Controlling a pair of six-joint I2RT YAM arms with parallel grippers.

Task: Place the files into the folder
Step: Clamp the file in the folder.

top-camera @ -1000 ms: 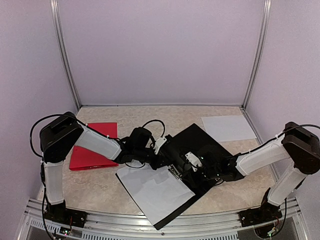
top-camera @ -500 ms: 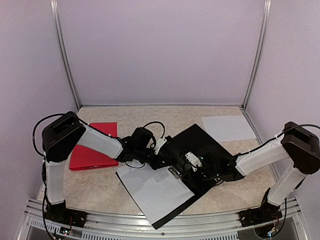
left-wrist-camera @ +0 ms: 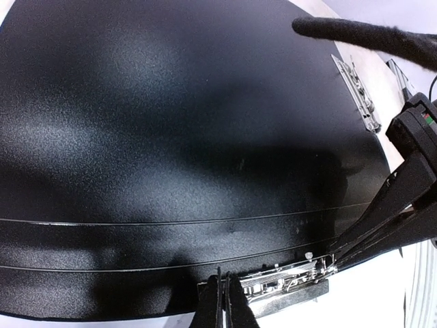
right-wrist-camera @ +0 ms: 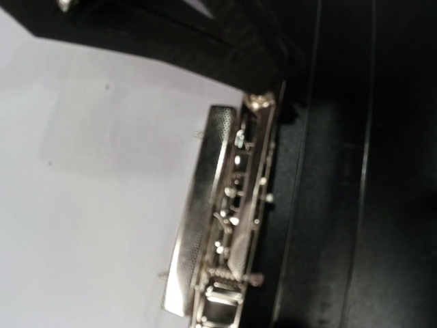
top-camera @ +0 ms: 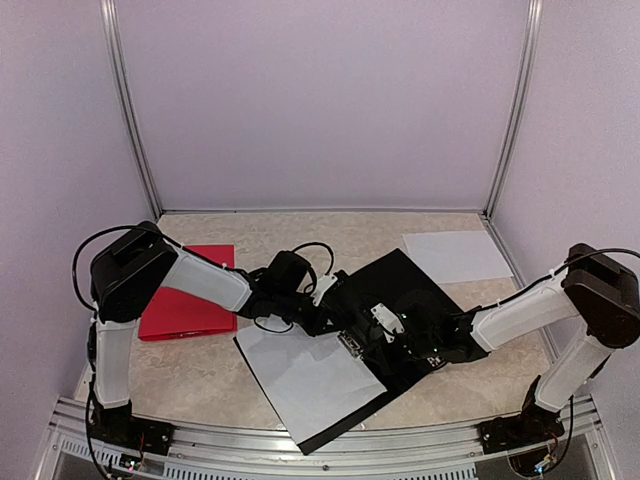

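Both arms are in at the middle of the table (top-camera: 200, 385), over the black folder (top-camera: 400, 280), which lies open and flat. 1 white sheet (top-camera: 305, 375) rests on the folder's near-left half, its far edge tucked up against the metal clip (left-wrist-camera: 287, 279) along the spine. The left gripper (left-wrist-camera: 224, 297) is clenched, fingers pressed together with nothing between them, tips right at the far-left end of that clip. The right gripper (left-wrist-camera: 339, 251) reaches in from the right, its jaws closed too, tips at the clip's right end. Whether they actually press on the metal, I cannot tell. From the right wrist view the clip mechanism sits between white paper on one side and bare black cover on the other. A second white sheet (top-camera: 457, 256) lies by itself at the far right, outside the folder. A red folder (top-camera: 185, 300) lies closed on the left, partly under the left arm.
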